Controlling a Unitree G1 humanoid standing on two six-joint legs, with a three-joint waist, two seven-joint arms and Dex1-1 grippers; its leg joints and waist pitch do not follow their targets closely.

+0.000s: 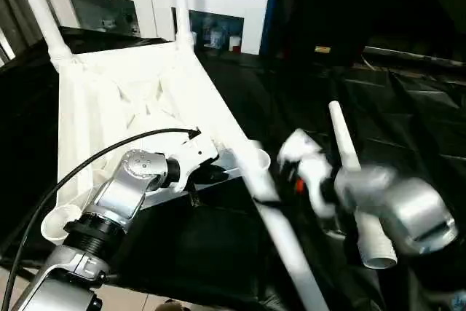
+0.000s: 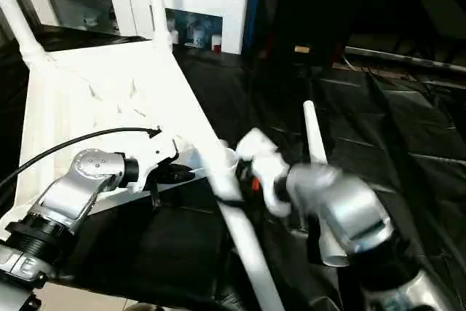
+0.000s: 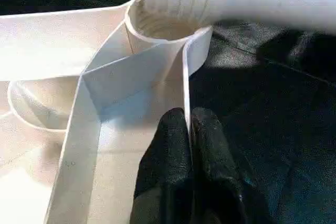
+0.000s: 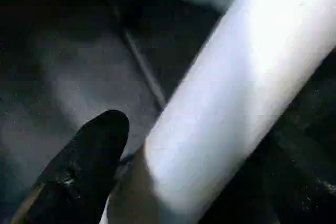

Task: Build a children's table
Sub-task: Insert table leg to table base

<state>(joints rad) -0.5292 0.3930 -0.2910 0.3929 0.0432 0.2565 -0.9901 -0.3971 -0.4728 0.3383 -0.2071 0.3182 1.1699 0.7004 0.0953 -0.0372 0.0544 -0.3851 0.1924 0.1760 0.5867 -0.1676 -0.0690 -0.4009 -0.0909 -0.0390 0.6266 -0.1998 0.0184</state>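
Your left hand [image 3: 190,135] is clamped on the upturned children's table [image 1: 109,100] at its near rim. Your right hand [image 4: 173,145] has its fingers apart around a loose leg [image 1: 280,231] by the near-right socket [image 3: 157,24].

My right gripper [image 1: 291,162] is motion-blurred; I can't read its fingers. Far legs [image 1: 36,9] run off the top edge. Cabinet [image 1: 218,5] contents too small to identify.

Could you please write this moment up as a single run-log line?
left tool: shut on rim of upturned white plastic tabletop | right tool: beside white tapered leg at near socket | two legs fitted | two legs loose
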